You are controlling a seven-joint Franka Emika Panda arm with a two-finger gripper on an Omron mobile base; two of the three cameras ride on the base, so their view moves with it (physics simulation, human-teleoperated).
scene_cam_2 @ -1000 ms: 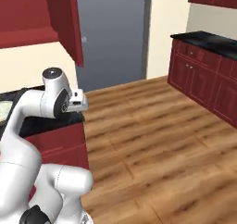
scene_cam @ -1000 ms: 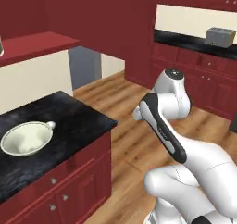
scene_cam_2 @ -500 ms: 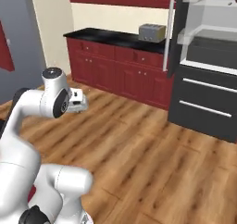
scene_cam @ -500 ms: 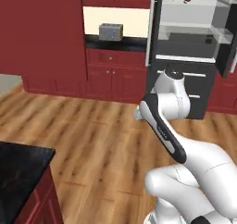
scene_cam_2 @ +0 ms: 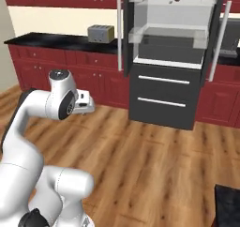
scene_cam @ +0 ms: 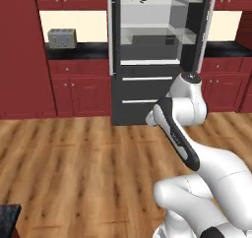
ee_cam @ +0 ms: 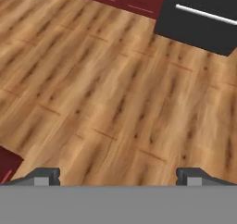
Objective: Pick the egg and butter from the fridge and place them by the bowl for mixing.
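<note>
While its jaws are standing wide and holding nothing, the gripper (ee_cam: 118, 174) is hovering over bare wooden floor (ee_cam: 106, 93); the open fridge (scene_cam: 156, 60) is standing to the upper right in the hand view, well apart.

The base turns away from the island counter, so the whole scene shifts: the bowl drops out of sight, and the fridge (scene_cam: 157, 55), doors open, now stands straight ahead, with the toaster (scene_cam: 61, 37) to its left.
</note>
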